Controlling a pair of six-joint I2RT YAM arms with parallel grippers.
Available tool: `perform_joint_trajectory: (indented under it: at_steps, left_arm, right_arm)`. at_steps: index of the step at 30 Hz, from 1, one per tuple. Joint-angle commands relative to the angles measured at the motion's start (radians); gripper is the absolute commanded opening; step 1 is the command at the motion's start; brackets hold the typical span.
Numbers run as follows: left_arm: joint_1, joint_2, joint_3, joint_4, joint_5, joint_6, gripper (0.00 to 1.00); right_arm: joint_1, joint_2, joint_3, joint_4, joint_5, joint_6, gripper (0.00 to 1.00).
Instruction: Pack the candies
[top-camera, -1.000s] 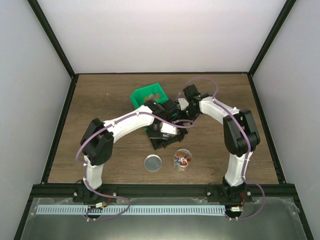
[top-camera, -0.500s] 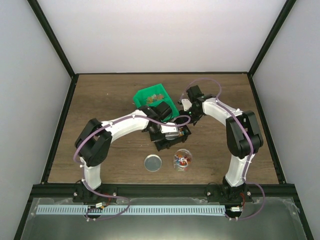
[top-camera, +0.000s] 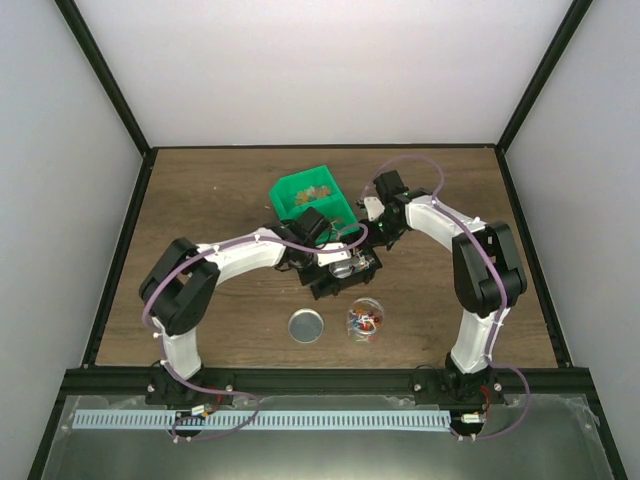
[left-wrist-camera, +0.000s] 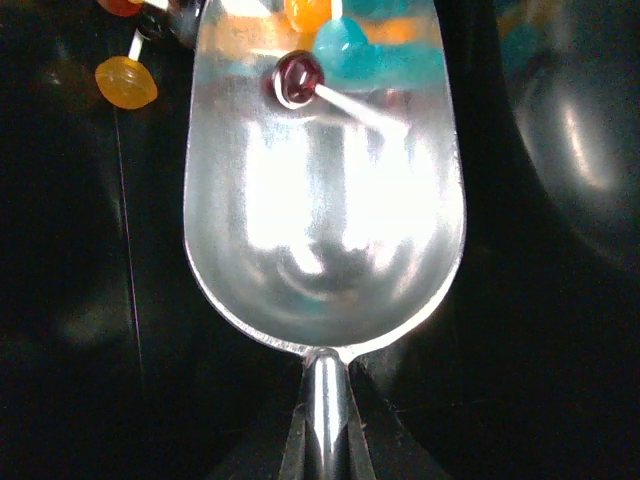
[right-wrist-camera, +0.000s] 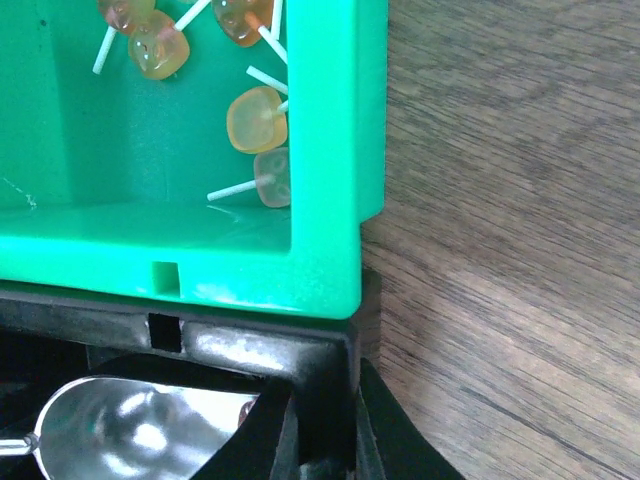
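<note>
My left gripper (left-wrist-camera: 325, 440) is shut on the handle of a metal scoop (left-wrist-camera: 325, 230) that reaches into a black bin (top-camera: 330, 287). A dark red candy (left-wrist-camera: 298, 78) lies on the scoop near its far end, with teal and orange candies (left-wrist-camera: 350, 45) at the tip and an orange one (left-wrist-camera: 125, 82) to its left. My right gripper (right-wrist-camera: 325, 440) is shut on the black bin's corner wall (right-wrist-camera: 320, 370). The scoop (right-wrist-camera: 130, 425) shows inside that bin. A clear cup (top-camera: 365, 320) holding several mixed candies stands near the front.
A green bin (top-camera: 305, 195) with several orange candies on white sticks (right-wrist-camera: 255, 120) sits right behind the black bin, touching it. A round lid (top-camera: 306, 326) lies left of the cup. Both arms cross over the table's middle.
My left arm has shifted left and the scoop has moved deeper into the black bin. My right gripper has shifted slightly right. The green bin now shows more fully.
</note>
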Motion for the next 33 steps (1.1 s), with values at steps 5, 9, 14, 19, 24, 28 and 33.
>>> perform_joint_trajectory:
  at_steps: [5,9,14,19,24,28,33]
  left_arm:
    - [0.072,-0.133,-0.139,0.171,0.111,0.013,0.04]
    - [0.088,-0.178,-0.183,0.202,0.114,0.047,0.04]
    - [0.107,-0.205,-0.213,0.18,0.111,0.101,0.04]
    - [0.148,-0.257,-0.253,0.164,0.145,0.148,0.04]
    - [0.182,-0.323,-0.313,0.197,0.213,0.182,0.04]
    - [0.194,-0.332,-0.335,0.216,0.231,0.174,0.04]
    - [0.226,-0.38,-0.349,0.198,0.28,0.195,0.04]
  right_arm:
    - [0.018,-0.062,0.027,0.102,-0.144,-0.019,0.01]
    - [0.02,-0.061,0.037,0.095,-0.128,-0.039,0.01]
    - [0.019,-0.058,0.06,0.082,-0.103,-0.054,0.04]
    - [0.019,-0.048,0.074,0.072,-0.098,-0.062,0.15]
    - [0.019,-0.045,0.093,0.063,-0.099,-0.076,0.34]
    - [0.019,-0.045,0.108,0.054,-0.101,-0.089,0.52]
    - [0.018,-0.061,0.11,0.053,-0.104,-0.1,0.77]
